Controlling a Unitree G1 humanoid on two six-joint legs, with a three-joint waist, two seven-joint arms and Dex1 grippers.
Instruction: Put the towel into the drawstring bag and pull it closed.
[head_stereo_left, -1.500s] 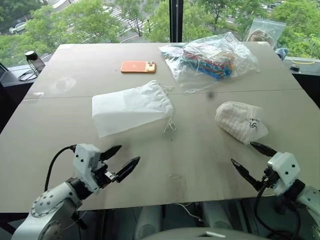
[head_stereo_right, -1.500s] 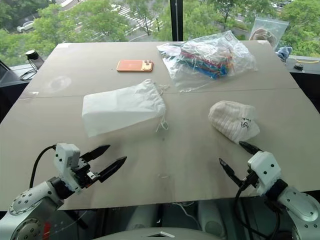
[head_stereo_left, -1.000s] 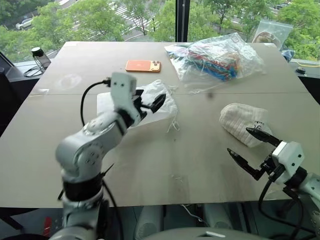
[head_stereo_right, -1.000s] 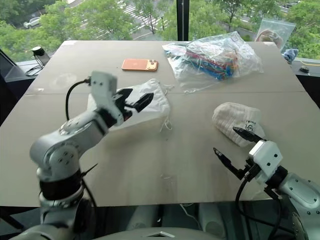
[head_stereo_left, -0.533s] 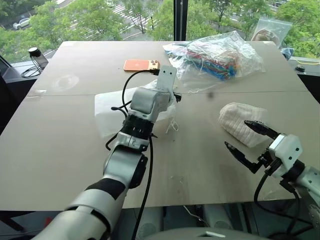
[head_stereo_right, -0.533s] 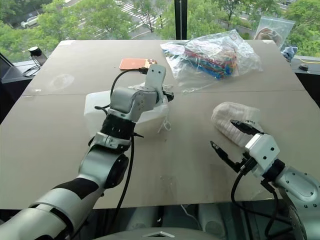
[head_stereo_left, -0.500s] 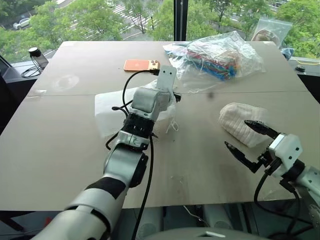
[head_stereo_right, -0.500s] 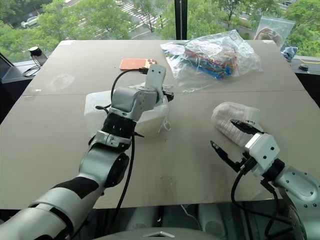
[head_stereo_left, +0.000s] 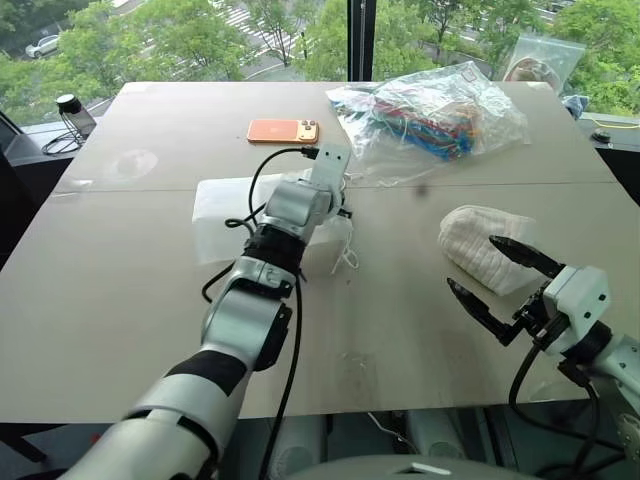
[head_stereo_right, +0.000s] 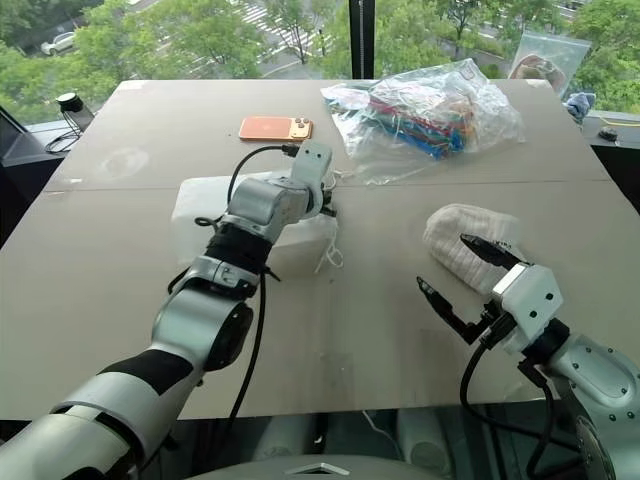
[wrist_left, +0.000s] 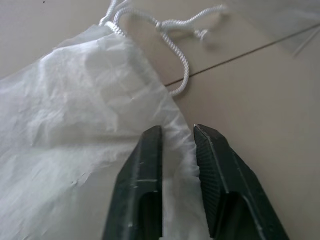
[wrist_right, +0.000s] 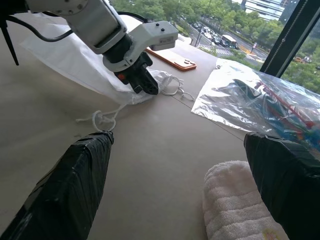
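Observation:
The drawstring bag (head_stereo_left: 228, 204) is a white thin pouch lying flat at the table's middle left, its neck and cords (wrist_left: 176, 50) toward the centre. My left gripper (wrist_left: 176, 131) reaches over it and is shut on the pouch's edge just below the gathered neck, with fabric pinched between the fingers (wrist_left: 141, 172). The towel (head_stereo_left: 478, 243), a cream ribbed bundle with a small dark logo, rests at the right. My right gripper (head_stereo_left: 471, 263) hovers open just in front of the towel (wrist_right: 234, 201), one finger over its near edge, holding nothing.
An orange phone (head_stereo_left: 283, 131) lies behind the bag. A clear plastic bag of colourful items (head_stereo_left: 433, 108) sits at the back right. Another clear bag (head_stereo_left: 543, 58) stands at the far right corner, and a small dark device (head_stereo_left: 68, 110) at the far left edge.
My left arm swung from the near table edge out to the pouch, dipped onto its neck end, and its open jaws closed on the fabric. The right gripper rose a little and shifted slightly.

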